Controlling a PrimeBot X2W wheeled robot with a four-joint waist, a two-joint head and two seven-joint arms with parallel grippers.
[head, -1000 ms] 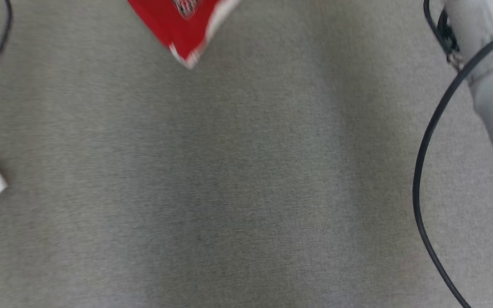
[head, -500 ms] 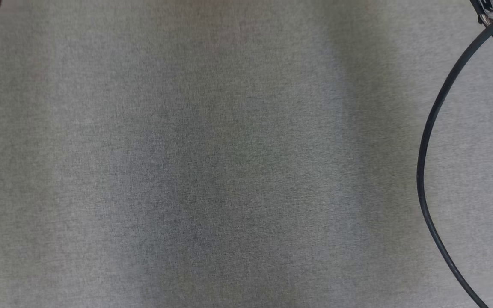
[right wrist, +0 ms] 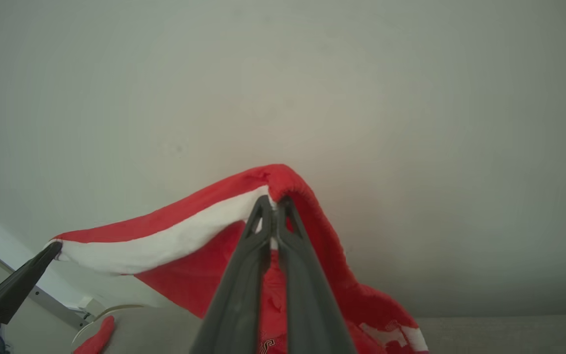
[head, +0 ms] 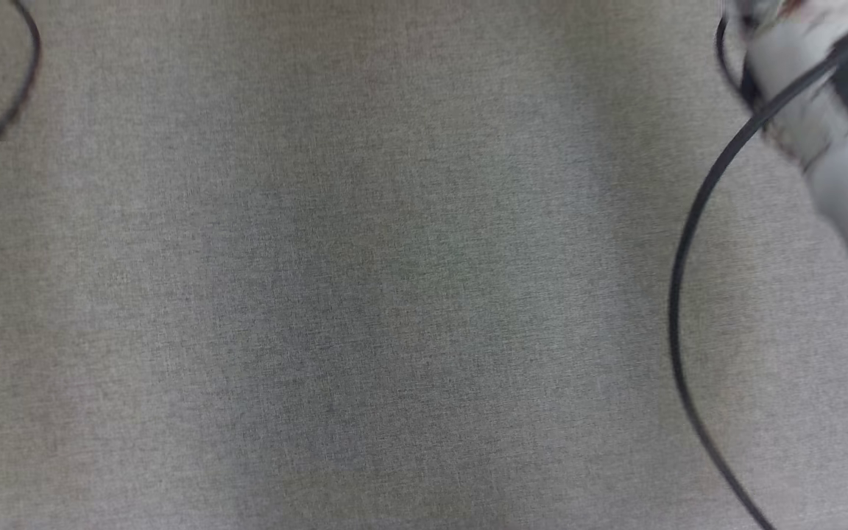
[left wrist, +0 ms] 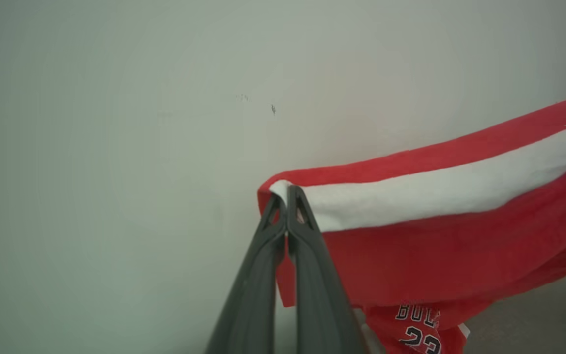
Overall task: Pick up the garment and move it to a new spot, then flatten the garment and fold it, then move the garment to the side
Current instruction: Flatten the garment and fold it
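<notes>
The garment (left wrist: 450, 255) is red with a white band along its top edge and dark lettering low down. It hangs in the air in front of a pale wall. My left gripper (left wrist: 285, 196) is shut on one end of the white band. My right gripper (right wrist: 273, 202) is shut on the other end of the garment (right wrist: 199, 231). In the right wrist view the left gripper (right wrist: 49, 248) holds the band's far corner at lower left. My pale right forearm (head: 847, 147) shows at the upper right of the head view.
A grey cloth-covered surface (head: 394, 280) spreads below me in the head view. A black cable (head: 678, 294) loops down its right side and another cable (head: 23, 81) curves at the upper left. A grey surface (right wrist: 509, 334) lies under the hanging cloth.
The red garment corner at the top of the head view a second ago has gone from that view. The right forearm nearly left the frame and has come further back into it, blurred.
</notes>
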